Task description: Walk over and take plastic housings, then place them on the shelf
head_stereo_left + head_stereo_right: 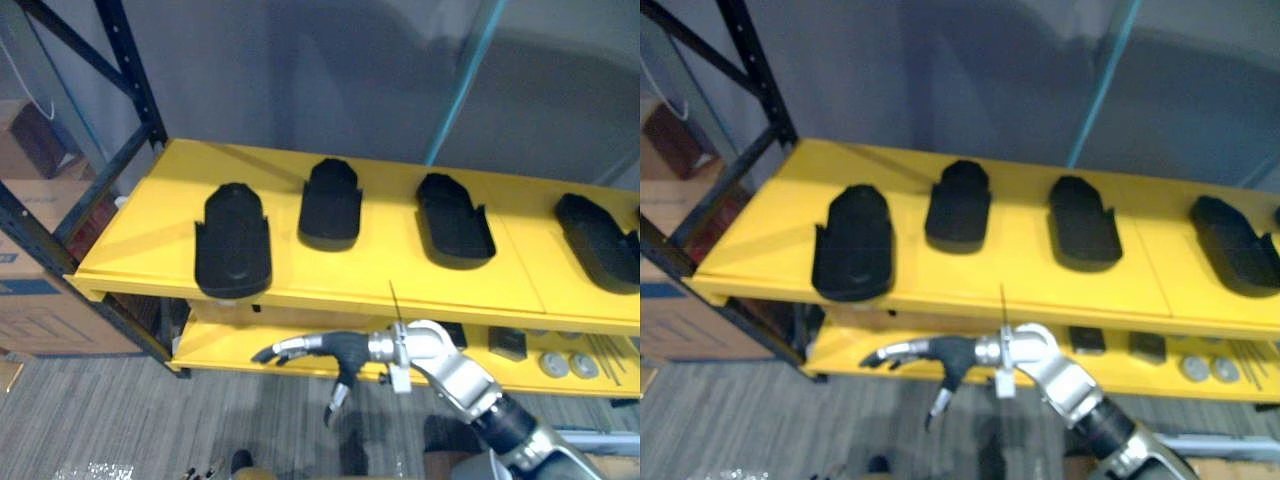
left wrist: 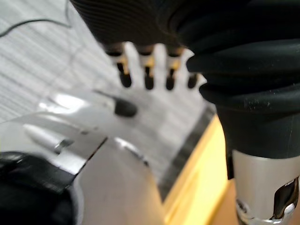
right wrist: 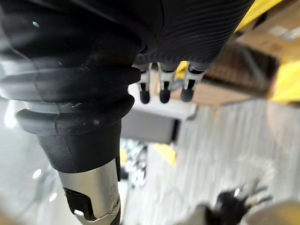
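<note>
Yellow boards of the shelf (image 1: 400, 285) run across the middle of the frame, and four black plastic housings (image 1: 233, 240) lie in a row on the top board, each one apart from the next. The right robot hand (image 1: 345, 350) hangs low in the middle, under the front edge, fingers loose and empty, and the left robot hand (image 2: 149, 77) is loose and empty too. The housings look light, hard and smooth, so maybe slippery; I would hold one by its two long sides.

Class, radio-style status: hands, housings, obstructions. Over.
Right robot hand open, empty. Left robot hand open, empty. Four plastic housings lie on the yellow shelf. No obstruction seen.
</note>
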Robot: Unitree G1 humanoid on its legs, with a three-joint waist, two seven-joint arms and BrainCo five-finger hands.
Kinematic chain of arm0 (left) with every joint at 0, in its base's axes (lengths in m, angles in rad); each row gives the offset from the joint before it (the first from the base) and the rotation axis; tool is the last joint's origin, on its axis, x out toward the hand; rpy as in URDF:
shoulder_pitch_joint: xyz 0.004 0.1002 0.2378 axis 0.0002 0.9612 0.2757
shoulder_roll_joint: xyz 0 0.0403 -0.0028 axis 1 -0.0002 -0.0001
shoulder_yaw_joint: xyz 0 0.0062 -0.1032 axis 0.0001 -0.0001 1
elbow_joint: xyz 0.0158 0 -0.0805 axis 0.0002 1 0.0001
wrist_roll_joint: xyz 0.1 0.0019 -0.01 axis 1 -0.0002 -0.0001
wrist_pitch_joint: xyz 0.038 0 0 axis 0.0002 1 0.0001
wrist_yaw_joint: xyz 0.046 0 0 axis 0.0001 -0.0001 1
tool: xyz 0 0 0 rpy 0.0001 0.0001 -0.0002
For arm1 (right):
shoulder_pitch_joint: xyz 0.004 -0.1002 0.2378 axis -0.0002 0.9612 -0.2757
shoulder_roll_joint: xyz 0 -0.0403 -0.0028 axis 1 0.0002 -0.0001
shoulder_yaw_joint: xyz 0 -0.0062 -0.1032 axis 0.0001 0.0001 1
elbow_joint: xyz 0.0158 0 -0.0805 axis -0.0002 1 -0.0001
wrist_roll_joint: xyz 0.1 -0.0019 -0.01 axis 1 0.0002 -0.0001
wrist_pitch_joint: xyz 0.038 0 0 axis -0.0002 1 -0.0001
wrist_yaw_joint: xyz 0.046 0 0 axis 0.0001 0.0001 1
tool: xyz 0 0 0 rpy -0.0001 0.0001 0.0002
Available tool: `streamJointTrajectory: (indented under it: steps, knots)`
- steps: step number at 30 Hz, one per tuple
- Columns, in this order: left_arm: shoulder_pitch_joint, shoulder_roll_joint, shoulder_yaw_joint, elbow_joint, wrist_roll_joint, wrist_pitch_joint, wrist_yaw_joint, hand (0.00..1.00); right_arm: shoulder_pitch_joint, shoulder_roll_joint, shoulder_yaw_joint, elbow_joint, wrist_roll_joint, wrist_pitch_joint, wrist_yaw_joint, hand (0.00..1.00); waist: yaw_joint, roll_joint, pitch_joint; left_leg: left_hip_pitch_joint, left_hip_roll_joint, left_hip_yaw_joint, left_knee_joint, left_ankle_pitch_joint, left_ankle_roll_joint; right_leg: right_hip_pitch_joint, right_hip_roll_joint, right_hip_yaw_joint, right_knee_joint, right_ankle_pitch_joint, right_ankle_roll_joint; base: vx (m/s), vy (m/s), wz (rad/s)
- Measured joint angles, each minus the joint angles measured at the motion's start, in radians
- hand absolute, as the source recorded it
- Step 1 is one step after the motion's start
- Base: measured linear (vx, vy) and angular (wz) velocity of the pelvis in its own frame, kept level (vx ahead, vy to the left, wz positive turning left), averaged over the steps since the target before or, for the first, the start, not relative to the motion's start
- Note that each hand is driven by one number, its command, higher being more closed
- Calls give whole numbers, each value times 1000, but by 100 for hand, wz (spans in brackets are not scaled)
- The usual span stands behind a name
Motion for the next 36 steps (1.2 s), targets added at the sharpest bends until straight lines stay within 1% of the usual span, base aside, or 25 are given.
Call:
streamJointTrajectory:
  steps: [1, 2, 3, 5, 6, 8, 9, 11, 13, 16, 17, 20, 22, 23, 24, 26, 27, 31, 36]
  knots:
    - [-3, 0, 0, 0, 0, 0, 0, 0, -7, 9, -4, 14, -12, -14, -16, 0, 2, 0, 2, -12, 0, -5, 0, 3, 4, -13, -2, -2, 11, -5, 2, -65, -14, 19]
    - [-12, -1, 0, 0, 0, 2, 0, 0, -21, 26, -13, 38, -27, -45, -50, 0, 3, 4, 12, -34, 0, -22, 0, 11, 5, -33, -5, -10, 31, -13, -1, -52, -14, 27]
    - [-22, -2, -4, 0, 0, 9, 1, 0, -31, 43, -28, 51, -35, -68, -89, 0, 6, 5, 36, -39, -1, -31, 0, 16, 7, -38, -11, -19, 49, -19, -2, -65, -17, 27]
    - [-24, -6, -9, 0, -1, 16, 1, 0, -56, 76, -46, 88, -44, -91, -140, 0, 8, 21, 73, -42, -5, -43, 0, 21, 9, -43, -18, -27, 72, -30, -1, -50, -6, 20]
    - [-22, -10, -9, 0, -1, 23, 1, 0, -63, 98, -69, 121, -65, -116, -180, 0, 9, 32, 82, -54, -8, -49, 1, 25, 12, -56, -25, -31, 88, -36, 5, -33, 0, 18]
    - [-21, -14, -20, 0, -1, 27, 2, 0, -77, 115, -94, 162, -87, -135, -223, 0, 12, 45, 98, -56, -11, -52, 3, 30, 10, -63, -32, -33, 105, -38, 7, 8, 1, 9]
    - [-19, -13, -38, 0, -2, 29, 4, 0, -93, 122, -109, 191, -115, -140, -256, 0, 13, 54, 108, -57, -13, -54, 5, 31, 10, -66, -36, -33, 112, -41, 7, 22, 0, 4]
    - [-18, -16, -46, -1, -3, 29, 4, 0, -106, 122, -130, 226, -144, -154, -298, 0, 14, 58, 111, -57, -16, -56, 5, 33, 10, -69, -40, -33, 119, -44, 8, 30, -5, 5]
    - [-19, -25, -48, -15, -47, 31, 7, 0, -124, 124, -170, 268, -151, -160, -338, 0, 13, 58, 117, -56, -26, -68, 5, 33, 11, -68, -51, -33, 137, -58, 13, 34, -2, 11]
    - [-20, -30, -70, -41, -116, 45, 26, 0, -180, 127, -227, 341, -164, -161, -366, 0, 13, 67, 131, -54, -35, -80, 5, 34, 12, -68, -67, -38, 167, -77, 19, 2, 1, 14]
    - [-20, -30, -74, -41, -120, 47, 30, 0, -194, 126, -230, 360, -170, -161, -374, 0, 14, 69, 132, -54, -36, -80, 5, 34, 12, -68, -68, -39, 169, -79, 21, -6, -4, 7]
    - [-19, -31, -75, -57, -120, 50, 41, 0, -253, 116, -249, 433, -182, -163, -384, 0, 16, 78, 157, -37, -43, -94, 5, 34, 14, -56, -83, -52, 199, -100, 22, 11, -9, 15]
    - [-18, -31, -75, -69, -120, 56, 40, 0, -262, 107, -266, 462, -182, -186, -386, 0, 21, 82, 160, -38, -46, -103, 5, 34, 16, -54, -92, -60, 215, -111, 26, 4, -12, 16]
    - [-15, -31, -75, -69, -120, 64, 41, 0, -269, 97, -266, 478, -182, -198, -392, 0, 31, 84, 162, -36, -49, -104, 5, 33, 18, -55, -97, -61, 224, -118, 26, 21, -10, 4]
    - [-11, -31, -75, -69, -120, 68, 41, 0, -283, 90, -266, 499, -182, -210, -394, 0, 34, 85, 162, -35, -51, -104, 5, 33, 18, -55, -100, -62, 228, -122, 27, 18, -6, 3]
    - [-3, -31, -74, -70, -120, 73, 40, 0, -303, 81, -267, 521, -182, -222, -398, 0, 37, 85, 162, -34, -53, -105, 5, 33, 18, -55, -103, -63, 232, -125, 28, 0, 0, 0]
    - [1, -32, -75, -71, -119, 82, 40, 0, -320, 80, -267, 544, -182, -229, -398, 0, 37, 85, 162, -33, -55, -105, 5, 33, 18, -55, -105, -63, 234, -126, 28, 0, 0, 0]
    - [11, -42, -73, -72, -109, 88, 40, 0, -335, 76, -267, 579, -179, -237, -397, 0, 41, 86, 163, -22, -67, -105, 5, 30, 22, -47, -121, -63, 246, -135, 35, 0, 0, 0]
    - [10, -53, -73, -75, -108, 87, 40, 0, -336, 78, -267, 579, -168, -241, -377, 0, 46, 85, 164, -22, -67, -105, 5, 30, 23, -47, -121, -64, 246, -135, 35, 0, 0, 0]
